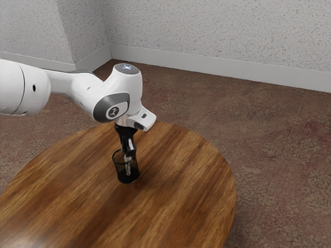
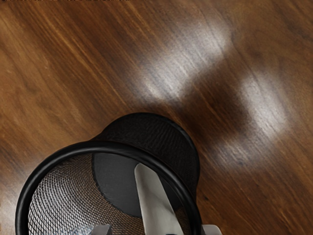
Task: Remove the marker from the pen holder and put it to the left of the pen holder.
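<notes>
Pincer (image 1: 129,150), black, two-fingered, released, fingers apart at the mouth of one black mesh pen holder (image 1: 135,174), on round wooden desk (image 1: 186,191); one pale marker (image 2: 154,198), standing inside holder, reaching up between said fingers.

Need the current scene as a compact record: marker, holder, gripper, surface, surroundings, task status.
marker: pale, tilted, inside the holder, lower end near its base
marker_point: marker
holder: black mesh pen holder, upright, round rim
gripper: black gripper, above and partly in the holder's mouth, open, fingers on either side of the marker
surface: round wooden table, striped grain
surroundings: brownish carpet, speckled wall, pale baseboard
task_status: marker not yet out
</notes>
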Controlling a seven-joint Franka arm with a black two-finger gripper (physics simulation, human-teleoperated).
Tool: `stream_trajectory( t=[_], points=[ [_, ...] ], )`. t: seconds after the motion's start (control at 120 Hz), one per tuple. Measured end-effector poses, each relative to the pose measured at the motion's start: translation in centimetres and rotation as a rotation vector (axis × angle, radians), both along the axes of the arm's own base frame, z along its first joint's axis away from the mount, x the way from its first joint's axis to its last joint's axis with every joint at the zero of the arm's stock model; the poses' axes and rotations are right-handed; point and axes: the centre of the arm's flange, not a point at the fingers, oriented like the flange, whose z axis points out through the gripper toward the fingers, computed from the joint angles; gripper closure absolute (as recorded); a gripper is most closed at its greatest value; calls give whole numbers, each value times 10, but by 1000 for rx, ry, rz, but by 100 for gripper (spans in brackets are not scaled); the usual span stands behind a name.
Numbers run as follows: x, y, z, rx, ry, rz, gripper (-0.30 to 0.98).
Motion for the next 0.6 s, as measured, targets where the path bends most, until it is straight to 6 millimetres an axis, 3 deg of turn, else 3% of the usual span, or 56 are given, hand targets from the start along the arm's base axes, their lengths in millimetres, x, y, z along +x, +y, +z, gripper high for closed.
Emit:
stream_trajectory(
  t=[0.133,0.258,0.325,0.417,0.458,0.517,0.6],
  points=[
    [0,1,1,3,-1,-3,66],
    [2,11,13,13,-10,15,72],
    [6,27,45,22,-31,54,74],
    [13,49,117,24,-66,128,76],
    [13,54,141,26,-57,153,76],
    [8,70,155,36,-12,201,77],
    [-3,103,155,50,75,278,77]
  ],
)
